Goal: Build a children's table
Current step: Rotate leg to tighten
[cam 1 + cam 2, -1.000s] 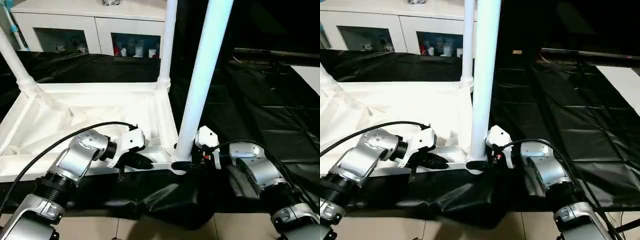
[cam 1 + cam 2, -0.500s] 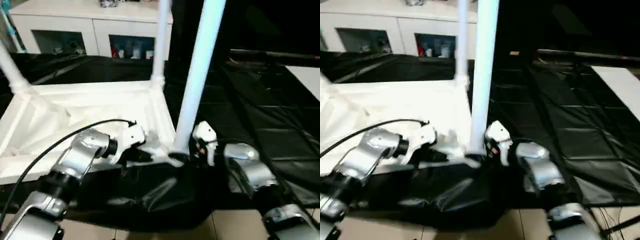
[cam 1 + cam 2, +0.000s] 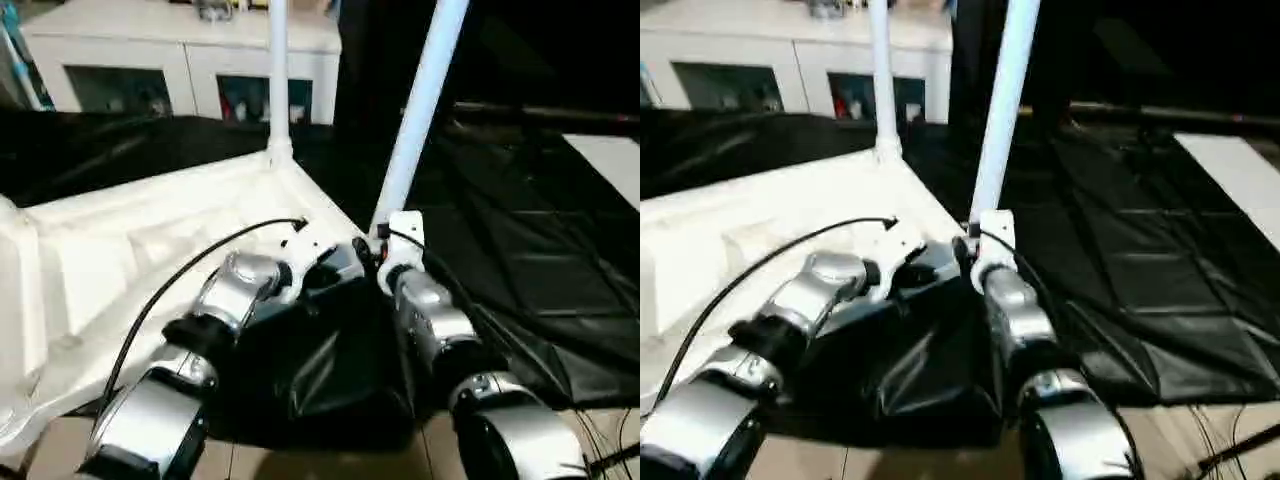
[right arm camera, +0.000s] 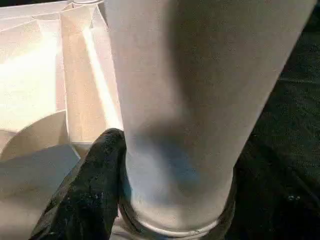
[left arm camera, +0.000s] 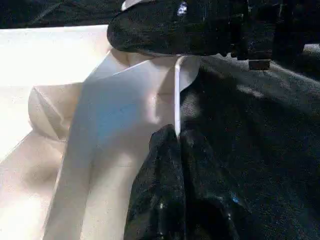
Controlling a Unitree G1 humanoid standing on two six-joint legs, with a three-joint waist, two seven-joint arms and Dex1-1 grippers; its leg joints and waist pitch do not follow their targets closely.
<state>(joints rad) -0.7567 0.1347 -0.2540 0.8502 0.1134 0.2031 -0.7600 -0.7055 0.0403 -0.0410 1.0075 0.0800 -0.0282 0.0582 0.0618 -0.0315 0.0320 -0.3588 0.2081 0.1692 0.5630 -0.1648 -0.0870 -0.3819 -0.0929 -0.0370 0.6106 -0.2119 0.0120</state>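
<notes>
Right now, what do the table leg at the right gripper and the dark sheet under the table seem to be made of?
Table leg: looks like smooth white plastic tube, with a soft sheen and no grain. Dark sheet: probably thin black plastic film or coated fabric; it is glossy, creased and bunched into folds near the grippers.

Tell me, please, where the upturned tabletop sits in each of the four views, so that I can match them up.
Left eye view: the tabletop fills the left half, beyond the forearms.
Right eye view: the left half again.
Left wrist view: the bright white ribbed surface next to the dark cover.
Right wrist view: the white ribbed surface behind the thick leg.
Shared landmark: the black sheet bordering the tabletop.
</notes>
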